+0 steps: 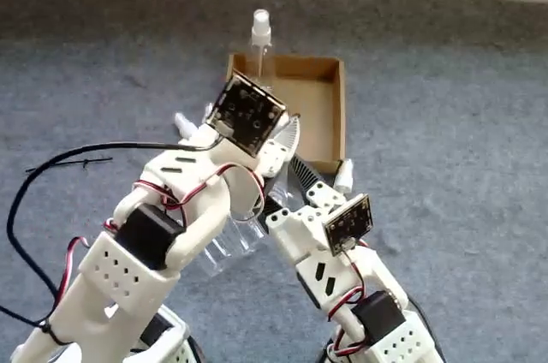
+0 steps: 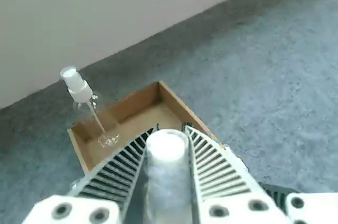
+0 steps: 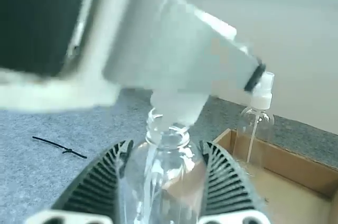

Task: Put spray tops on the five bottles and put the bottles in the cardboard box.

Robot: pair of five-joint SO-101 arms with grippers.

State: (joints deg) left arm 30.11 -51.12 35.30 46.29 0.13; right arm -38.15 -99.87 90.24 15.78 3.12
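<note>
The right pincer (image 3: 167, 147) is clenching a clear bottle (image 3: 166, 182) by its shoulders, holding it upright close to the near side of the cardboard box (image 1: 341, 106). The left pincer (image 2: 169, 131) is grasping a white spray top (image 2: 167, 152) between its ribbed jaws and is hanging straight over that bottle's open neck. From the right wrist view, the lower end of the top is meeting the neck, though I cannot tell whether it is seated.

One finished bottle (image 1: 261, 33), with its spray top on, is standing in the far corner of the box, so I am judging the task as barely a fifth done. The bottle in hand is getting its top now and is waiting to go into the box. More clear bottles (image 1: 229, 247) are sitting on the worktop under the left arm; the arm is hiding how many there are. A small white piece (image 1: 344, 176) is lying just beside the box's near corner and looks like a spare spray top. The rest of the capping and boxing is left to do.
</note>
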